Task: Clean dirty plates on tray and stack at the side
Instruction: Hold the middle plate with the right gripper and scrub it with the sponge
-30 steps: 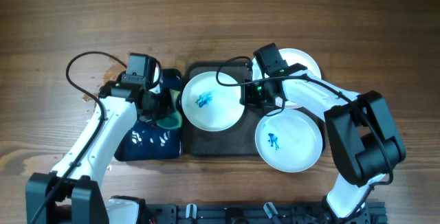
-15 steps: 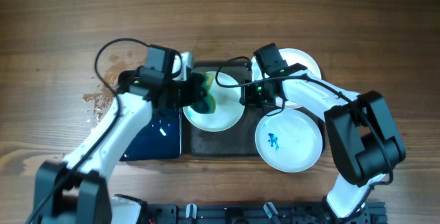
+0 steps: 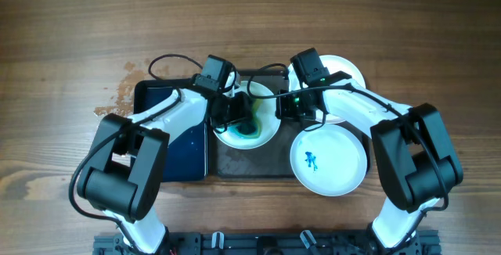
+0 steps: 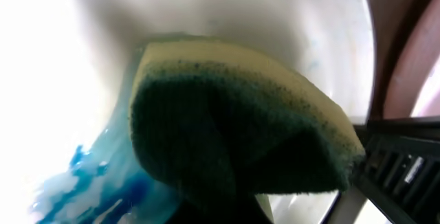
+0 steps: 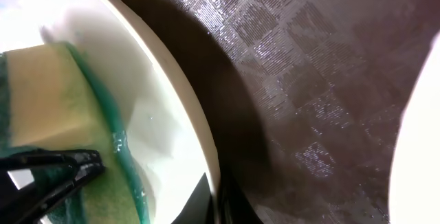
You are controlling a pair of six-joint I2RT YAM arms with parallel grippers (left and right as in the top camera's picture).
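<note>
Overhead and wrist views. The left pincer [image 3: 237, 116] is clenching a yellow-and-green sponge [image 3: 250, 122] and pressing it onto the plate [image 3: 264, 136] directly beneath it. One black finger [image 5: 58, 161] is bearing on the sponge's edge, and blue-green liquid [image 4: 82, 183] is pooling on the white just beside the sponge. The right pincer [image 3: 288, 108] is standing clenched at the same plate's rim [image 5: 199, 148], opposite the left pincer, and appears to be pinching that rim. The plate is lying on the tray [image 3: 235, 165], between the two pincers. A second plate [image 3: 340, 169], carrying a small blue smear [image 3: 311, 159], is lying just base-ward of the right pincer at the tray's edge. A third plate [image 3: 351, 71] is lying just beyond the right pincer, partly hidden by that arm. A blue tray [image 3: 176, 141] is lying on the surface [image 3: 78, 36], outward of the left pincer and under its arm.
</note>
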